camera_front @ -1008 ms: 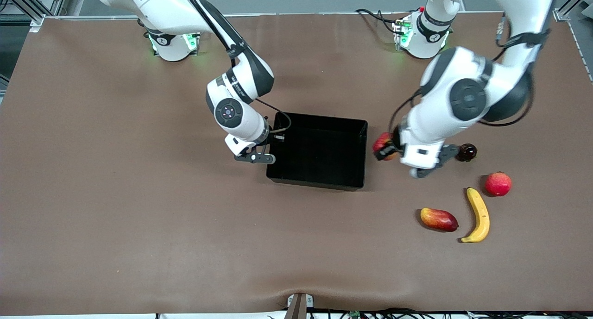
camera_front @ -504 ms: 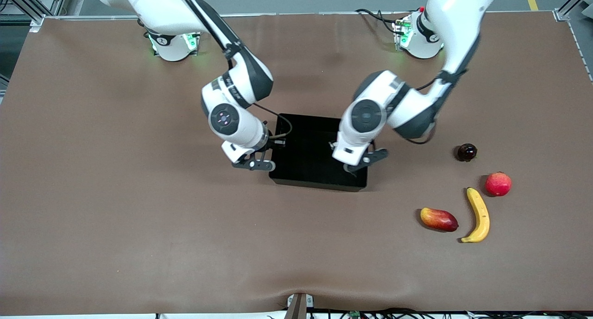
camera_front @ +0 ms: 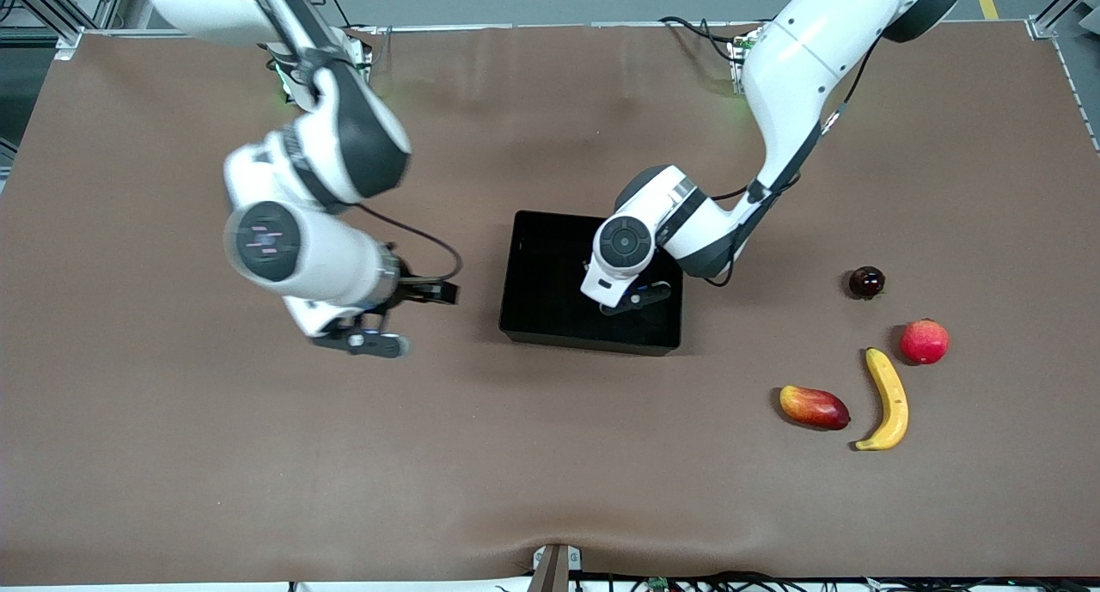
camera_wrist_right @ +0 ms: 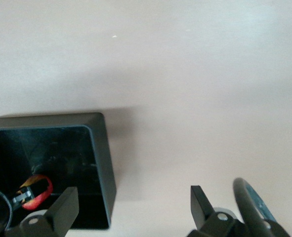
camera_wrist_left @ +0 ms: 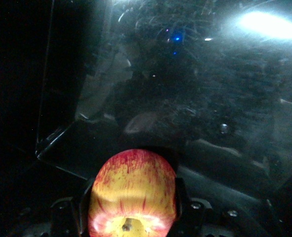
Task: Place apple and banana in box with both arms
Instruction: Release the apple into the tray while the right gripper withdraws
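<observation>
My left gripper point(camera_front: 630, 298) hangs low inside the box point(camera_front: 533, 317), clamped on the apple point(camera_wrist_left: 132, 192) to drop it there, while my right gripper point(camera_wrist_right: 131, 210) moves up and away from the box, open and empty, and the banana point(camera_front: 889, 400) lies well apart.

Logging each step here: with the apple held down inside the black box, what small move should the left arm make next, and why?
Probably open the left hand and release. The left wrist view shows the apple gripped between its fingers, low inside the box, so it likely has little way to drop. The right hand is open over the bare table.
</observation>
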You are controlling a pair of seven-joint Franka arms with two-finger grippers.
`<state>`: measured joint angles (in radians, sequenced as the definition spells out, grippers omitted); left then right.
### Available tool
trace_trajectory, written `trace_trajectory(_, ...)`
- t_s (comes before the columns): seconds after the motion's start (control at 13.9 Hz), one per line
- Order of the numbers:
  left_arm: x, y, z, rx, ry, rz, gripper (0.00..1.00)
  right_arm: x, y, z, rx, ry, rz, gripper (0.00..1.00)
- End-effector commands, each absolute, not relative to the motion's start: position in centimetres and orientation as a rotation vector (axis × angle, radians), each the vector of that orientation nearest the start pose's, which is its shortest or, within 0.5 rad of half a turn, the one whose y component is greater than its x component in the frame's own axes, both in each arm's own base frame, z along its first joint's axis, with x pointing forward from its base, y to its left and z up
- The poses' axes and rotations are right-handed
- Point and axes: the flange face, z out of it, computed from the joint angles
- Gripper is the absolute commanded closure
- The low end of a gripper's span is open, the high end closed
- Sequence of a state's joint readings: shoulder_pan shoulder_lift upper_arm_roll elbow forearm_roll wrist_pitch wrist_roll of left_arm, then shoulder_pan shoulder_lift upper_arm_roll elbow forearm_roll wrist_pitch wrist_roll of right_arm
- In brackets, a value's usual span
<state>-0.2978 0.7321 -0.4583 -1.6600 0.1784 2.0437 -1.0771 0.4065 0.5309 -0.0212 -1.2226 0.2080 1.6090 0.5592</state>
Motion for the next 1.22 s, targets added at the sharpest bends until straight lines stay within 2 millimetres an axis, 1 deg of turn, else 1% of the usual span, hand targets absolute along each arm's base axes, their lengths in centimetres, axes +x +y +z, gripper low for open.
trace_trajectory(0.0, 49.0, -42.9, 19.3, -2.975, -0.374, 0.417, 0.0, 64.6, 23.9, 48.6, -3.019, 0.35, 0.386, 0.0)
trace_trajectory(0.07, 49.9, -42.3, 19.9, -2.975, -0.398, 0.409, 0.0, 64.7, 21.3, 50.2, -3.004, 0.345, 0.377, 0.0)
trace_trajectory(0.14, 50.5, -42.0, 21.4, -2.988, -0.414, 0.378, 0.0, 64.9, 17.7, 52.9, -2.986, 0.303, 0.318, 0.0)
trace_trajectory(0.22, 51.2, -41.8, 23.9, -3.005, -0.417, 0.324, 0.0, 64.7, 14.9, 54.5, -2.982, 0.238, 0.29, 0.0)
trace_trajectory(0.29, 52.2, -40.9, 26.9, -3.023, -0.432, 0.27, 0.0, 64.3, 11.2, 55.6, -2.98, 0.209, 0.311, 0.0)
trace_trajectory(0.36, 54.1, -39.0, 30.2, -3.038, -0.481, 0.209, 0.0, 64.0, 7.8, 56.7, -2.973, 0.24, 0.306, 0.0)
trace_trajectory(0.43, 55.4, -37.3, 33.1, -3.056, -0.492, 0.159, 0.0, 63.3, 4.9, 58.3, -2.966, 0.296, 0.275, 0.0)
trace_trajectory(0.5, 56.7, -35.5, 35.6, -3.077, -0.477, 0.117, 0.0, 62.4, 3.0, 59.8, -2.988, 0.338, 0.226, 0.0)
trace_trajectory(0.58, 58.0, -33.2, 37.5, -3.097, -0.468, 0.091, 0.0, 61.5, 1.8, 61.5, -3.058, 0.365, 0.161, 0.0)
trace_trajectory(0.65, 59.4, -30.5, 38.3, -3.106, -0.454, 0.07, 0.0, 60.3, 1.3, 63.2, -3.105, 0.37, 0.119, 0.0)
trace_trajectory(0.72, 60.6, -27.8, 38.6, -3.115, -0.404, 0.064, 0.0, 58.7, 1.0, 64.6, -3.122, 0.325, 0.097, 0.0)
trace_trajectory(0.79, 61.7, -25.5, 38.5, -3.12, -0.381, 0.068, 0.0, 56.9, 0.7, 65.9, -3.136, 0.22, 0.07, 0.0)
trace_trajectory(0.86, 62.9, -22.4, 38.2, -3.121, -0.366, 0.069, 0.0, 55.3, 0.2, 66.5, -3.136, 0.195, 0.072, 0.0)
trace_trajectory(0.94, 63.9, -19.8, 37.8, -3.12, -0.344, 0.069, 0.0, 53.7, 0.0, 67.0, -3.138, 0.178, 0.063, 0.0)
trace_trajectory(1.01, 64.7, -17.6, 36.8, -3.121, -0.33, 0.081, 0.0, 52.9, -0.2, 67.0, -3.138, 0.171, 0.058, 0.0)
trace_trajectory(1.08, 65.4, -15.6, 36.4, -3.117, -0.32, 0.069, 0.0, 52.6, -0.6, 66.5, -3.138, 0.178, 0.072, 0.0)
trace_trajectory(1.15, 66.3, -12.5, 35.8, -3.102, -0.358, 0.047, 0.0, 52.6, -1.2, 66.4, -3.136, 0.195, 0.058, 0.0)
